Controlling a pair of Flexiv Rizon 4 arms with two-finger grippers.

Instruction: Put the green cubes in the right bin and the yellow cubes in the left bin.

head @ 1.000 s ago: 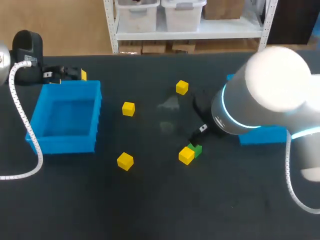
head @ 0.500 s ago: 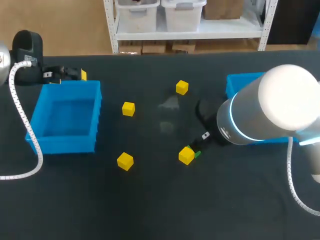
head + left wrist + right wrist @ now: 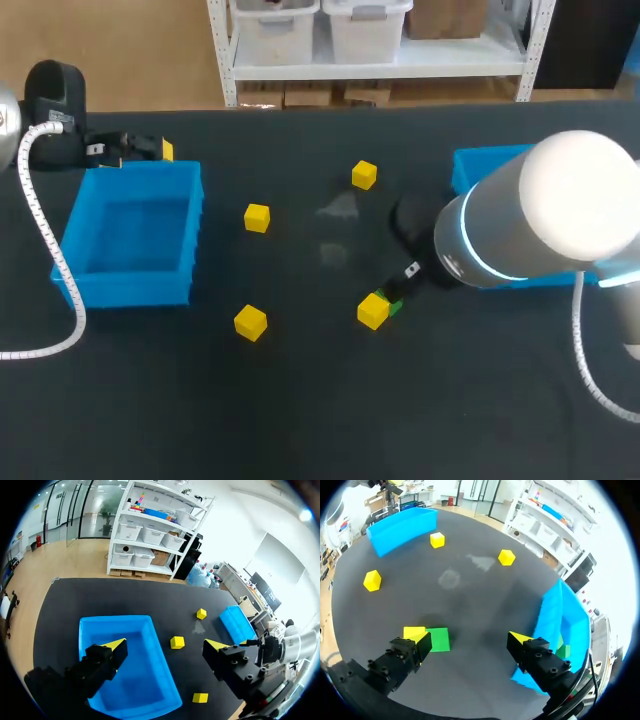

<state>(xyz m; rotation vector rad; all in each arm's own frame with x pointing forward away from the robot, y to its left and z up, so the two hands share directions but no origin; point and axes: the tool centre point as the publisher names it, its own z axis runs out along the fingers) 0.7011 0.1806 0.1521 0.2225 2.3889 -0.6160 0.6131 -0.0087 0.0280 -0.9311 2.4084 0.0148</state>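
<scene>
Table (image 3: 300, 420) surface lay open toward its near edge, with free room between the left bin (image 3: 130, 283) and the right bin (image 3: 478, 166). My right arm (image 3: 540, 225) crossed over the right bin. My left gripper (image 3: 166, 644) hung unclenched and empty at the left bin's far edge. My right gripper (image 3: 470, 638) was spread wide, grasping nothing. The green cube (image 3: 437, 639) lay just beside one finger, touching a yellow cube (image 3: 413, 631). Three other yellow cubes (image 3: 257, 217) lay well apart mid-table.
</scene>
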